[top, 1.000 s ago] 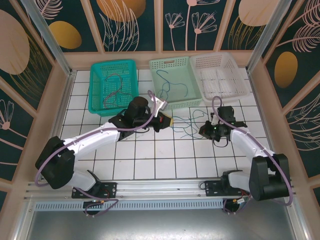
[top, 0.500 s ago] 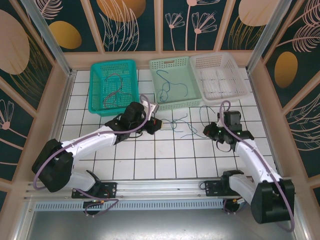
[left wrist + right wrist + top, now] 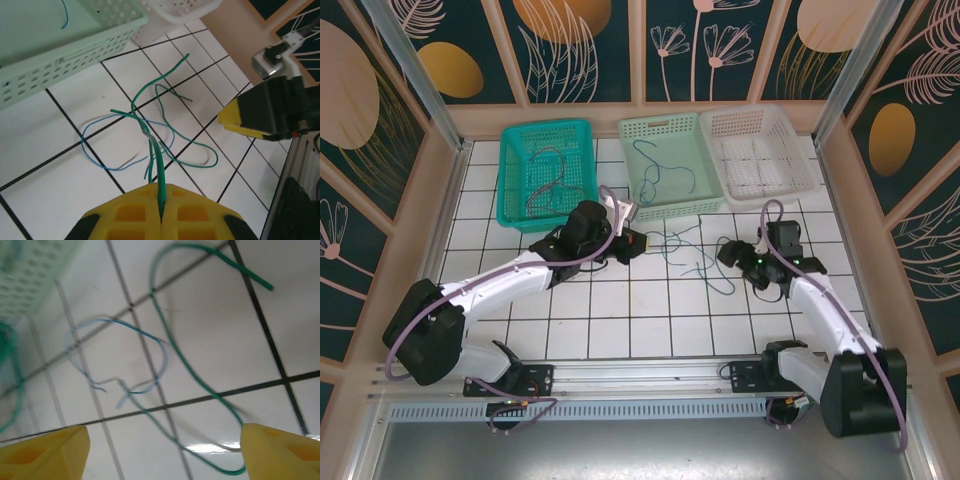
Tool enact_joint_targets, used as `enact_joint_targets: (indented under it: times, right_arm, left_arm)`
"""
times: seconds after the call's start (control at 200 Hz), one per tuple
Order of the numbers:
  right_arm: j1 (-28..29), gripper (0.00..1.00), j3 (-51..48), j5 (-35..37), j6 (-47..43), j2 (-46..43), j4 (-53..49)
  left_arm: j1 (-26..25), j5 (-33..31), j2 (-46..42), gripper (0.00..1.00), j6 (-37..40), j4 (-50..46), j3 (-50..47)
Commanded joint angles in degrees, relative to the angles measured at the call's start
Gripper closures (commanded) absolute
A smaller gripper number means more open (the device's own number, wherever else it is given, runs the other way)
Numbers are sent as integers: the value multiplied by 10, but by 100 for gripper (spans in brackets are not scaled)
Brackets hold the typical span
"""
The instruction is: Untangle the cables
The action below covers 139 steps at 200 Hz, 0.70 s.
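Observation:
A green cable (image 3: 159,160) and a blue cable (image 3: 95,155) lie tangled on the white tiles between the two arms; from the top view the tangle (image 3: 688,250) sits in front of the mint basket. My left gripper (image 3: 161,202) is shut on one end of the green cable, which runs out from between the yellow fingers; it is left of the tangle (image 3: 631,243). My right gripper (image 3: 162,455) hangs open just above the tiles, with a loop of the green cable (image 3: 192,367) and the blue cable (image 3: 157,347) lying loose between its fingers. It stands right of the tangle (image 3: 730,253).
Three baskets line the back: a teal basket (image 3: 516,140) holding a reddish cable (image 3: 552,180), a mint basket (image 3: 695,135) with a blue cable (image 3: 658,165), and a white basket (image 3: 790,135). Wooden walls close in both sides.
My right gripper has opened and the cable it held now lies on the tiles. My left gripper drew back to the left with the green cable, and is still moving.

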Motion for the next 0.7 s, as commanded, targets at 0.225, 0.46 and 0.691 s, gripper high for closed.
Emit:
enact_joint_targets:
  times: [0.225, 0.46, 0.691]
  right_arm:
    - [79, 26, 1, -17, 95, -58, 164]
    - [105, 25, 9, 36, 109, 13, 246]
    - [103, 24, 35, 63, 109, 78, 307]
  left_arm:
    - [2, 57, 34, 100, -36, 74, 44]
    - [1, 109, 49, 100, -57, 114, 55]
    - [-2, 157, 61, 100, -43, 114, 55]
